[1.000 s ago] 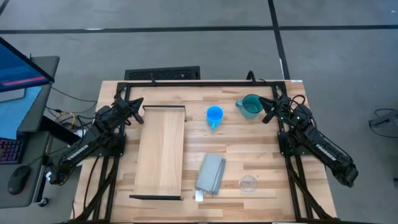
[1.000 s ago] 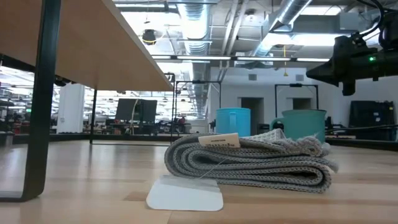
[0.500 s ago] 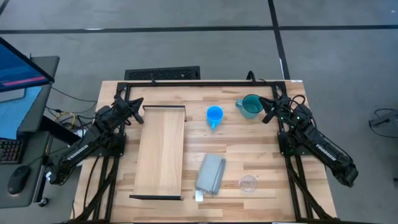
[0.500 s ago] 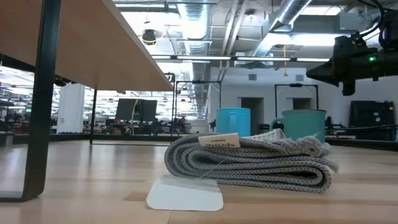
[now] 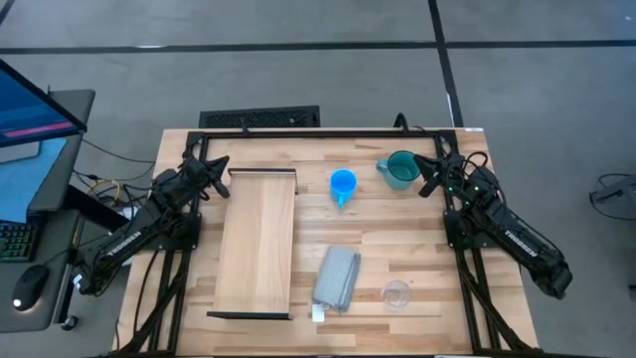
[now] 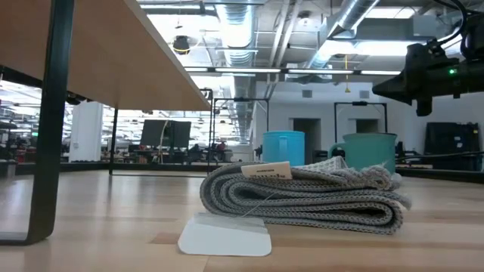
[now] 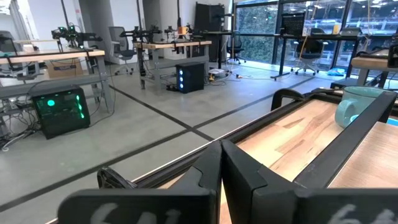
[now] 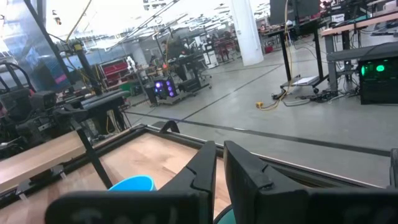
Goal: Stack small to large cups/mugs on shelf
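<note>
Worktop [image 5: 397,234]: slatted wood, seen from straight above, with both arms parked at its far corners.
Shelf [image 5: 256,244]: long pale board with dark short ends, standing on the left half of the worktop and running from about 11 o'clock down to 7 o'clock; nothing rests on it. In the low view it is the raised plank on a dark leg.
Blue mug [image 5: 343,185]: upright on the worktop near 12 o'clock, just right of the shelf's far end, handle toward the near side.
Teal mug [image 5: 399,170]: upright at about 1 o'clock, right of the blue mug and apart from it, handle pointing left.
Clear cup [image 5: 397,293]: on the worktop at about 5 o'clock, well apart from both mugs.
Grey cloth [image 5: 336,277]: folded, at about 6 o'clock, between the shelf and the clear cup, with a white tag at its near end.
Left claw [image 5: 220,165]: at about 10 o'clock by the shelf's far left corner, fingers pressed together, holding nothing.
Right claw [image 5: 428,182]: at about 2 o'clock, just right of the teal mug and not touching it; fingers nearly together with a thin gap, gripping nothing.
</note>
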